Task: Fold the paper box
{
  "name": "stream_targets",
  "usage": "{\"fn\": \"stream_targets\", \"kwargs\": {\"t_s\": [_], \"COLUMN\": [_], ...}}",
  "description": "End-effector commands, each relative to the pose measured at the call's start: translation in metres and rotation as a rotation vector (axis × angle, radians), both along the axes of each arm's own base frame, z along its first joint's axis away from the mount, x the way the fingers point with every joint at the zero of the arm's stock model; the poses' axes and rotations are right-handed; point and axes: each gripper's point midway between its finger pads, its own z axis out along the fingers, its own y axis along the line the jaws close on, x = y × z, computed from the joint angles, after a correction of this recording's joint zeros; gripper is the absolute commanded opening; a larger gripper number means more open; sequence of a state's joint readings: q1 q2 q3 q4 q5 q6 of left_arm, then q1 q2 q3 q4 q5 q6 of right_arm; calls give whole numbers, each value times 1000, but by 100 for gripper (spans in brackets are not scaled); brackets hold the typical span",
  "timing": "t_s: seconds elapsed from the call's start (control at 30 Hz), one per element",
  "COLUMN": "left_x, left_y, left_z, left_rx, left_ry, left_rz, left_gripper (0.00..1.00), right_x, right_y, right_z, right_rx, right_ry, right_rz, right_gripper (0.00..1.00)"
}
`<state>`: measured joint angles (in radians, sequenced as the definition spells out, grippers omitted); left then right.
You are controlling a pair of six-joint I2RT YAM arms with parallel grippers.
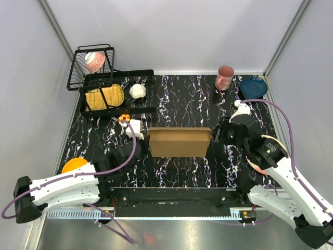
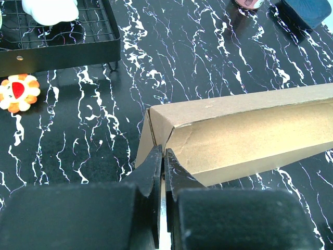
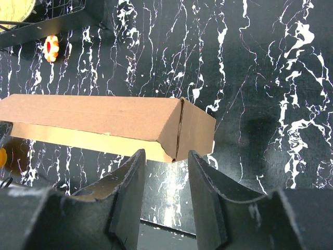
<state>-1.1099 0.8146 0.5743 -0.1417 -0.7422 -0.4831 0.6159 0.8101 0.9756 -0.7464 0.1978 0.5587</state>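
Note:
The paper box (image 1: 179,141) is plain brown cardboard, folded into a long low shape held up above the middle of the black marbled table. It also shows in the left wrist view (image 2: 250,130) and the right wrist view (image 3: 93,117). My left gripper (image 1: 142,137) is at its left end. In the left wrist view the left gripper (image 2: 163,153) has its jaws pressed together on the near corner edge of the end flap. My right gripper (image 1: 216,134) is at the box's right end. In the right wrist view the right gripper (image 3: 166,153) is open and empty, just short of the box's near corner.
A black wire rack (image 1: 112,94) holding a yellow item and a white object (image 1: 137,91) stands at the back left, beside a tilted basket (image 1: 95,61). A small flower toy (image 1: 124,118) lies near the box's left end. A pink cup (image 1: 225,78) and a blue bowl (image 1: 253,87) stand back right, and an orange plate (image 1: 74,165) lies front left.

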Motion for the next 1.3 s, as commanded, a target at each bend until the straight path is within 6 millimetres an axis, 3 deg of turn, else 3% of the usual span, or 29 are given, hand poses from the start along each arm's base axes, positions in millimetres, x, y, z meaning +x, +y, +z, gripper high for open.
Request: {"fn": "stream_targets", "kwargs": {"t_s": [0.0, 0.37, 0.5, 0.87, 0.97, 1.1, 1.13, 1.27], "left_x": [-10, -10, -10, -11, -12, -12, -12, -13], "left_y": [5, 5, 5, 3, 4, 3, 4, 2], "left_z": [-26, -25, -25, -26, -27, -27, -27, -27], "left_rx": [113, 118, 122, 114, 117, 117, 117, 105], "left_ry": [71, 69, 70, 74, 76, 76, 76, 78], "left_rz": [-34, -37, -39, -49, -51, -52, -51, -57], "left_gripper": [1, 2, 2, 2, 2, 2, 1, 1], "right_x": [3, 4, 4, 17, 18, 19, 18, 14], "right_y": [-2, 5, 7, 9, 11, 11, 11, 9], "right_z": [8, -1, -6, -7, -7, -10, -12, -23], "right_rx": [-9, -40, -52, -78, -78, -79, -81, -79], "right_ry": [-47, -27, -28, -47, -49, -47, -43, -21], "right_rz": [10, 65, 83, 76, 81, 81, 80, 73], "right_gripper": [44, 38, 41, 36, 29, 11, 1, 0]}}
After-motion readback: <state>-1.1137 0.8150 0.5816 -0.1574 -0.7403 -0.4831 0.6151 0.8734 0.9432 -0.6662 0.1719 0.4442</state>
